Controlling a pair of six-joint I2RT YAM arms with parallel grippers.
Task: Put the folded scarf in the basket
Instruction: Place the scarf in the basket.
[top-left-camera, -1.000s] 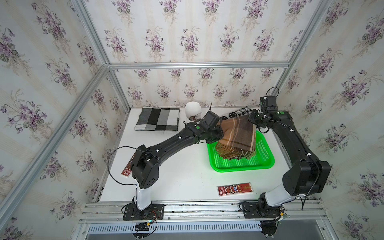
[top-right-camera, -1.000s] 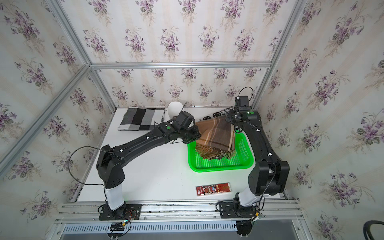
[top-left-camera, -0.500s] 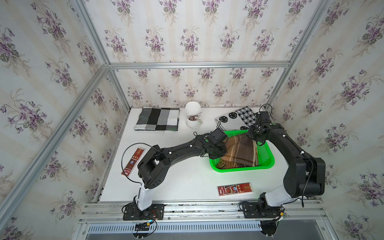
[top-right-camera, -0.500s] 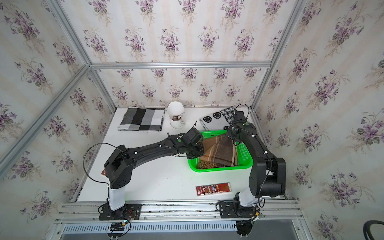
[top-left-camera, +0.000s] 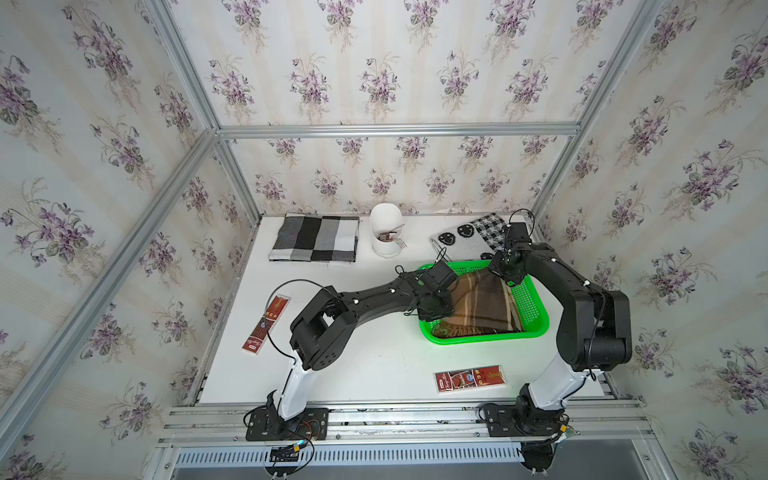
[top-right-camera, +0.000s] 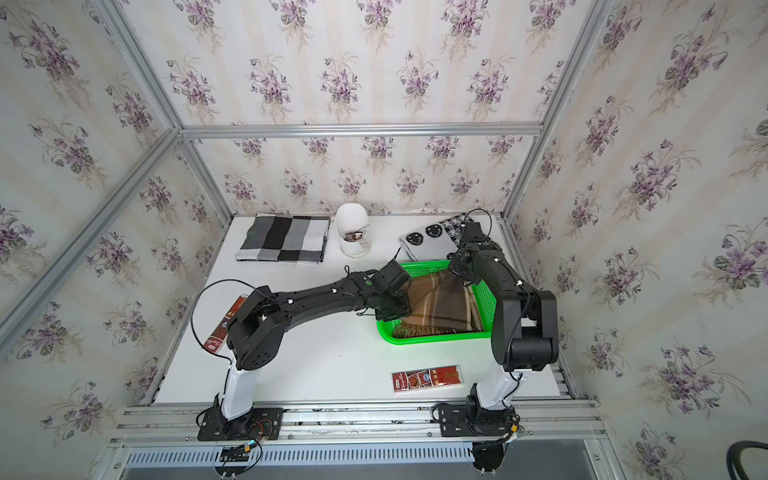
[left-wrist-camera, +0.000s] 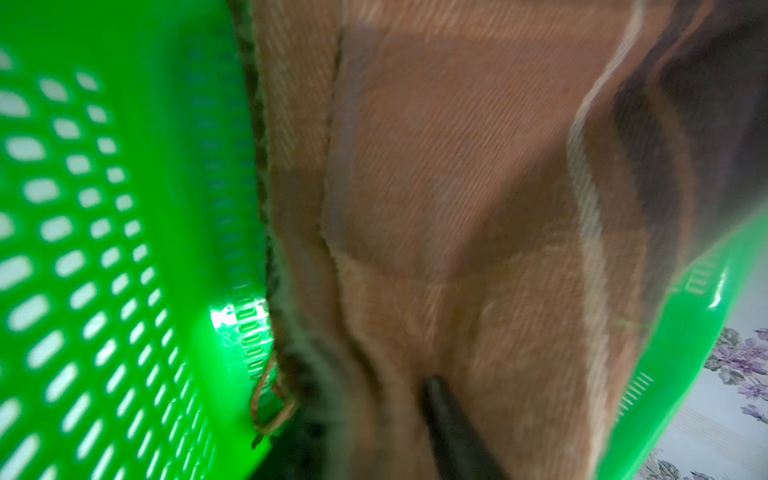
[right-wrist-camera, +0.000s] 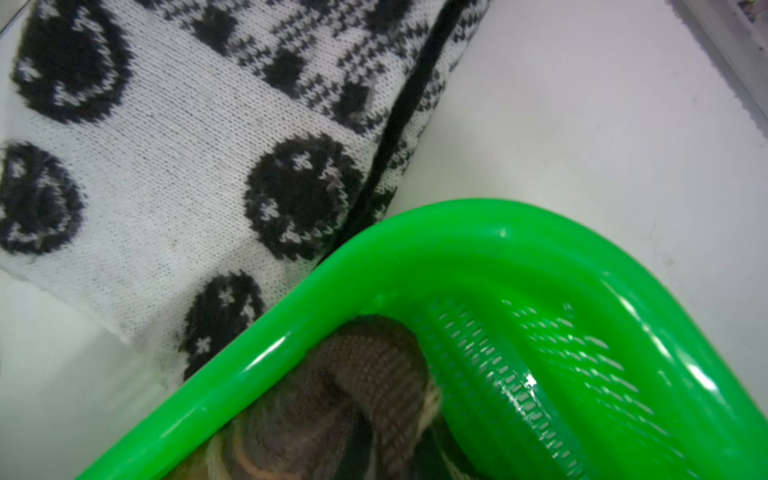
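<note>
One scarf (top-left-camera: 486, 303) now lowered into basket (top-left-camera: 478, 338), left gripper (top-left-camera: 438, 312) and right gripper (top-left-camera: 505, 276) states unclear

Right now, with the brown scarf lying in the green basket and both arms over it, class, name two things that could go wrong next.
1. A corner of the scarf rises in a peak toward the right gripper. If it is pinched there when that arm lifts, the folds may pull open or out of the basket.
2. A loose fringe loop hangs beside a finger of the left gripper. Pulling out could snag it and drag the scarf.
</note>
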